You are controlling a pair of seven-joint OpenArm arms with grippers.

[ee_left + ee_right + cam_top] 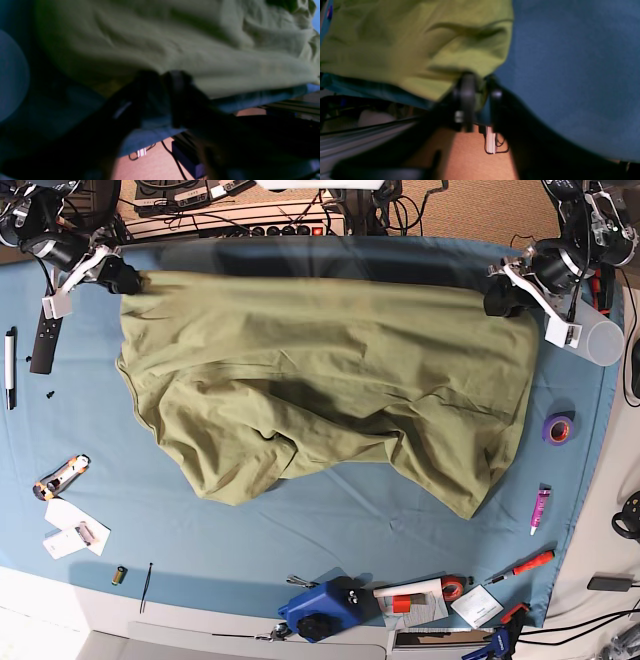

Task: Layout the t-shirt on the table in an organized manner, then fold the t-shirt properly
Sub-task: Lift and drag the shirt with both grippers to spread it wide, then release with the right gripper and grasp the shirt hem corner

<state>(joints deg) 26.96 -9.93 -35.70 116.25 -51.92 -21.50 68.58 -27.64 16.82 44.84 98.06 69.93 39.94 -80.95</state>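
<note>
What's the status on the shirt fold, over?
Left gripper and right gripper at the t-shirt top corners, grip unclear. Shirt stretched along the table far edge, lower half rumpled. Nothing in the way.

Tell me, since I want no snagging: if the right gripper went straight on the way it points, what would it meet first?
Probably the t-shirt: the right gripper already sits at its edge, with the table well below; depth is blurred.

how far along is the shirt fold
Early. Done: the t-shirt is stretched flat along the far edge of the table. In hand: the left gripper and right gripper sit at its two far corners. Left: smoothing the bunched near hem, then every fold.
</note>
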